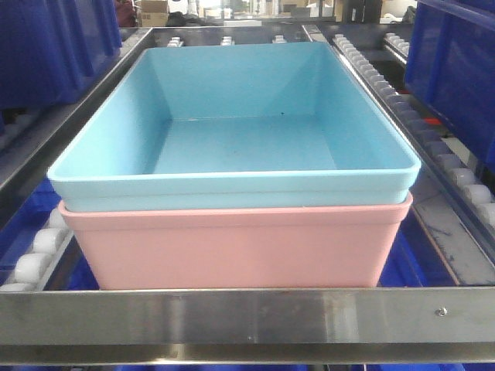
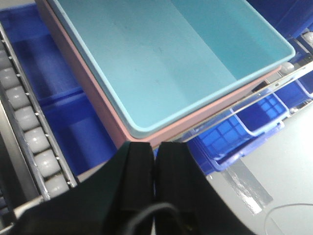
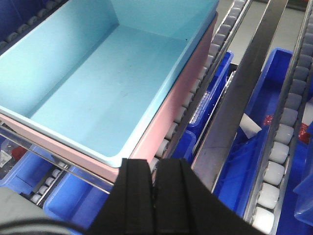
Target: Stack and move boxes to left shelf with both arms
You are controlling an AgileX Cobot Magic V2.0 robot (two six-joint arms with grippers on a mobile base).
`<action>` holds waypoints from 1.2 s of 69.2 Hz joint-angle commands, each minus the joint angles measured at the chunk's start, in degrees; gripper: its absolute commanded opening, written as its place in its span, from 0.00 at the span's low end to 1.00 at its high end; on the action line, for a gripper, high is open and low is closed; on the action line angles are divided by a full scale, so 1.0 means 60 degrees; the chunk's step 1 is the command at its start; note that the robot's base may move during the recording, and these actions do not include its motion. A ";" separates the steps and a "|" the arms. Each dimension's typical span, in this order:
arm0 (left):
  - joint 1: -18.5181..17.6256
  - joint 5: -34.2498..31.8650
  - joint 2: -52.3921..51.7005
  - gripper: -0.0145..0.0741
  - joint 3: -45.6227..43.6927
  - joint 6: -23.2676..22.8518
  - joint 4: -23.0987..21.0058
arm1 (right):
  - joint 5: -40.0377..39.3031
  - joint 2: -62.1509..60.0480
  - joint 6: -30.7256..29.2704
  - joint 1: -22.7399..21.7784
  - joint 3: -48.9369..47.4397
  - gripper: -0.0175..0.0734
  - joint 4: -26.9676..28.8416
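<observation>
The left gripper (image 2: pixel 154 161), jaws pressed together and empty, sits near the pink box (image 1: pixel 232 247). The blue box (image 1: pixel 247 131) nests inside it on the shelf (image 1: pixel 232 313). The right gripper (image 3: pixel 154 174) is likewise closed and empty. A careless retreat could hit the rims and shift the stack.
</observation>
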 commanded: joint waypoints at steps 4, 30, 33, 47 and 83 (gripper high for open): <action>-0.0061 -0.0563 -0.0224 0.16 -0.0272 0.2900 -0.2231 | -0.0707 0.0039 -0.0048 0.0000 -0.0257 0.25 -0.0437; 0.1426 -0.4009 -0.1835 0.16 0.2167 0.5303 -0.3709 | -0.0707 0.0039 -0.0048 0.0000 -0.0257 0.25 -0.0437; 0.1782 -0.4291 -0.2247 0.16 0.2583 0.5303 -0.3709 | -0.0707 0.0039 -0.0048 0.0000 -0.0257 0.25 -0.0437; 0.3731 -0.4579 -0.4650 0.16 0.4118 0.5303 -0.3709 | -0.0707 0.0039 -0.0048 0.0000 -0.0257 0.25 -0.0437; 0.8179 -0.4972 -0.5775 0.16 0.5223 0.5303 -0.3729 | -0.0722 0.0039 -0.0048 0.0000 -0.0257 0.25 -0.0437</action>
